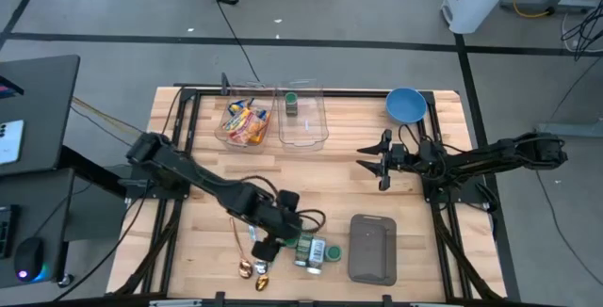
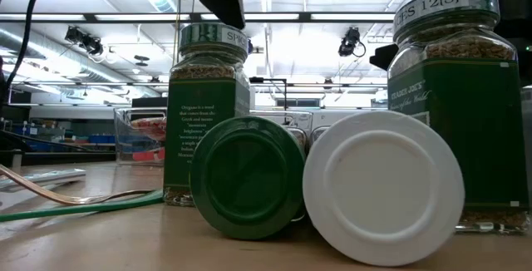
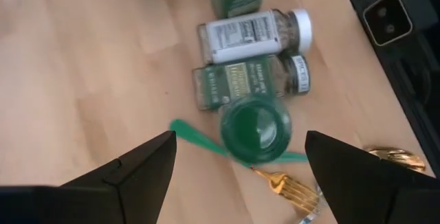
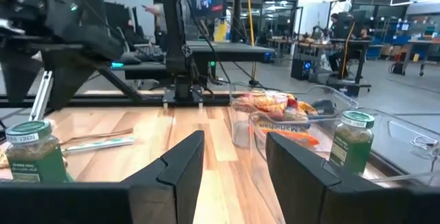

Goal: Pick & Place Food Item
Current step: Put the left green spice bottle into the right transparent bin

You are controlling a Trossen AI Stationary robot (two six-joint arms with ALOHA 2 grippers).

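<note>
Wooden table: slatted top, framed by a black rail at the far edge and both sides. A wide bare stretch runs across the middle between the far containers and the near cluster.

Left arm: reaches diagonally from the left edge toward the near centre. Left gripper hangs above the spice jar cluster, fingers spread wide apart, gripping nothing; an upright jar with a green lid sits directly below, between them.

Right arm: extends from the right edge. Right gripper hovers over bare wood right of centre, fingers partly apart and empty, well clear of all items.

Grey lidded container: near edge, right of the jars.

Two clear bins at the far edge, side by side. Left bin holds colourful food packets. Right bin holds one green-lidded spice jar, standing upright.

Blue bowl: far right corner, close against the rail.

Spice jar cluster: near edge, centre. Two jars lie on their sides, one white-lidded, one green-labelled, touching each other; others stand upright beside them.

Green utensil: flat on the wood, passing beside the upright jar.

Gold fork and gold spoon: near edge, left of the jars.
</note>
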